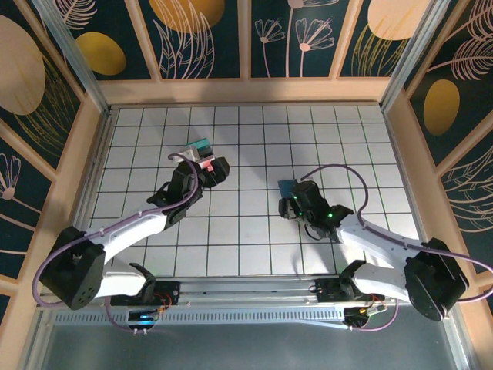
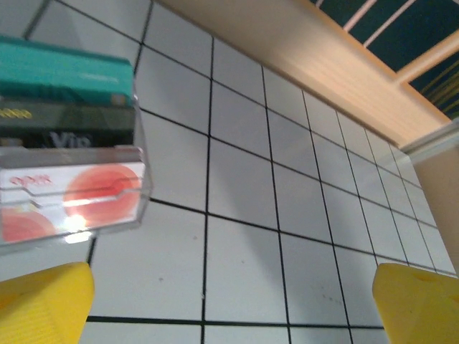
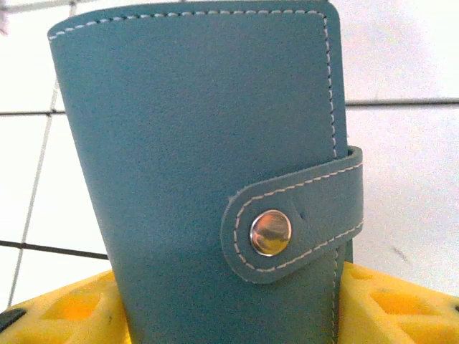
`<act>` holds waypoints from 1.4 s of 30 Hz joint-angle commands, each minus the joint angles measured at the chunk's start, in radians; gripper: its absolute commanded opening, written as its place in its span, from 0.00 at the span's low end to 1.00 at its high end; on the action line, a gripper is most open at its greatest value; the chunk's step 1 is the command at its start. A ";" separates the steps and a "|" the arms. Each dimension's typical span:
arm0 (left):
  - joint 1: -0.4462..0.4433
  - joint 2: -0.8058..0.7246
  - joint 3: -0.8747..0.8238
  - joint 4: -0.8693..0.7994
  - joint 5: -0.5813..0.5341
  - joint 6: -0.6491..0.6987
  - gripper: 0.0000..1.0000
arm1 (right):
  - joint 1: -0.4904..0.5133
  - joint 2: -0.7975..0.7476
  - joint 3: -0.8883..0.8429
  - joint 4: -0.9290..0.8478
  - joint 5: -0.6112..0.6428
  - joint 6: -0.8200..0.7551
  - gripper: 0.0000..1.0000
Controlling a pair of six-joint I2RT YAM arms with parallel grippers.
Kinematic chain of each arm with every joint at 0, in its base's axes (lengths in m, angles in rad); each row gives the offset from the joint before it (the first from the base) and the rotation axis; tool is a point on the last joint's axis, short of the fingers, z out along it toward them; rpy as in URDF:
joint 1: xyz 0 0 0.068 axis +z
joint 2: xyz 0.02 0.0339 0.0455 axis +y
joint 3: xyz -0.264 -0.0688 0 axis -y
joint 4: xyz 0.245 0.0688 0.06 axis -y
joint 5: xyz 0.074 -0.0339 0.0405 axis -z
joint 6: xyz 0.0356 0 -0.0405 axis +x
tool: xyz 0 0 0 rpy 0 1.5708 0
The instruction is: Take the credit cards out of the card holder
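Where the left gripper (image 2: 229,308) stands wide open and empty, we note the credit cards (image 2: 64,75) in clear pockets (image 2: 79,215), upper left. The card holder (image 3: 208,143), snapped shut, is centre-right above the bench (image 1: 254,146) between the fingers (image 3: 401,308) of the right gripper (image 1: 295,200), which grip it.
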 commanded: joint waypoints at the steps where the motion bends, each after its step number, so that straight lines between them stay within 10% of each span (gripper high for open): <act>1: -0.013 0.045 0.042 0.061 0.134 -0.041 0.99 | 0.013 -0.039 -0.029 0.191 0.026 -0.056 0.59; 13: -0.102 0.147 0.098 0.285 0.395 0.030 0.99 | 0.051 0.016 0.012 0.318 0.012 -0.099 0.59; 30: -0.157 0.264 0.152 0.334 0.465 0.050 0.90 | 0.095 0.019 0.037 0.355 0.023 -0.114 0.60; 34: -0.158 0.285 0.156 0.360 0.483 0.034 0.81 | 0.100 0.022 0.039 0.367 0.020 -0.116 0.60; 42: -0.158 0.289 0.143 0.390 0.479 0.024 0.27 | 0.110 0.012 0.042 0.369 0.017 -0.128 0.61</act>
